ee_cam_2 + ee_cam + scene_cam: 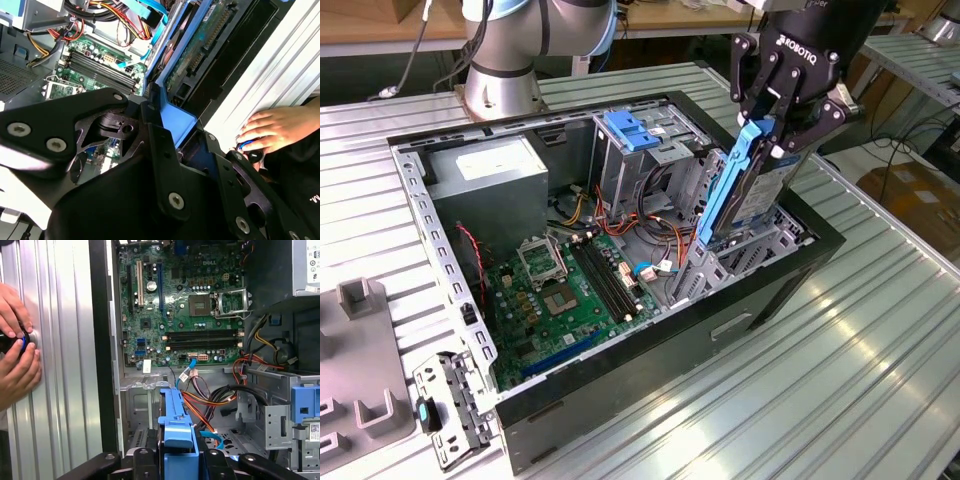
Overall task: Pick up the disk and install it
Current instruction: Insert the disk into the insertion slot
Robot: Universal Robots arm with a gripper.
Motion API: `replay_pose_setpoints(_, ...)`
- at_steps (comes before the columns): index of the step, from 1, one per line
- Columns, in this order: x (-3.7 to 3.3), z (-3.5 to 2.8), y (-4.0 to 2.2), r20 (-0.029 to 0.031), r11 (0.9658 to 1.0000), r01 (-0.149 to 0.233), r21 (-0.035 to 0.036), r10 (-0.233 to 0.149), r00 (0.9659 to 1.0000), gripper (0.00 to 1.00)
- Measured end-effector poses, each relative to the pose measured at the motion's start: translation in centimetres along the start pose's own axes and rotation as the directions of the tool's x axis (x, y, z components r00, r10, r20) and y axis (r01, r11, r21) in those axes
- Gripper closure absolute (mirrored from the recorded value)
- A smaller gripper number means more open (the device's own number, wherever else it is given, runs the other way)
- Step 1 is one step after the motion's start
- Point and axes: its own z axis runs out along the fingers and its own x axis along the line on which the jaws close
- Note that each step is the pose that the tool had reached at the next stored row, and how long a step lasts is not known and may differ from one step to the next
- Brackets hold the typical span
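Exterior view: the black two-fingered gripper (769, 135) is clamped on the blue-railed, flat silver-metal disk (760, 195). It holds the disk on edge and tilted, with the lower end at the metal bay at the exterior view's right end of the open black computer case (620, 385). A green motherboard (560, 290) lies inside the case. In the first wrist view, a person's hands (15, 347) rest on the ribbed metal table (60, 390).

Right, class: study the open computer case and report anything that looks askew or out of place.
The disk, clamped in the gripper, stands tilted, its lower end in a bay of the case at the exterior view's right, not seated. A person's hand is on the table beside the case, well away from the gripper.
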Motion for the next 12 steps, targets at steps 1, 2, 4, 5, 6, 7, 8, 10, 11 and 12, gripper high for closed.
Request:
replay_pose_setpoints(1,0.03,0.01,0.00,0.0001,1.0000,0.000,0.0000,0.000,1.0000,0.63)
replay_pose_setpoints(2,0.07,0.02,-0.01,0.0004,1.0000,0.000,0.0001,0.000,1.0000,0.63)
replay_pose_setpoints(4,0.12,0.03,-0.01,0.0004,1.0000,0.008,0.0003,-0.008,1.0000,0.63)
replay_pose_setpoints(5,0.13,0.03,-0.01,0.0005,0.9999,0.015,0.0006,-0.015,0.9999,0.63)
replay_pose_setpoints(6,0.13,0.04,-0.01,0.0006,0.9998,0.018,0.0007,-0.018,0.9998,0.63)
replay_pose_setpoints(7,0.13,0.04,-0.01,0.0007,0.9998,0.019,0.0007,-0.019,0.9998,0.63)
replay_pose_setpoints(8,0.13,0.04,-0.01,0.0007,0.9998,0.021,0.0008,-0.021,0.9998,0.63)
replay_pose_setpoints(10,0.14,0.06,-0.03,0.0008,0.9998,0.021,0.0009,-0.021,0.9998,0.63)
replay_pose_setpoints(11,0.17,0.07,-0.07,0.0008,0.9998,0.021,0.0009,-0.021,0.9998,0.63)
replay_pose_setpoints(12,0.20,0.08,-0.12,0.0006,0.9998,0.021,0.0008,-0.021,0.9998,0.63)
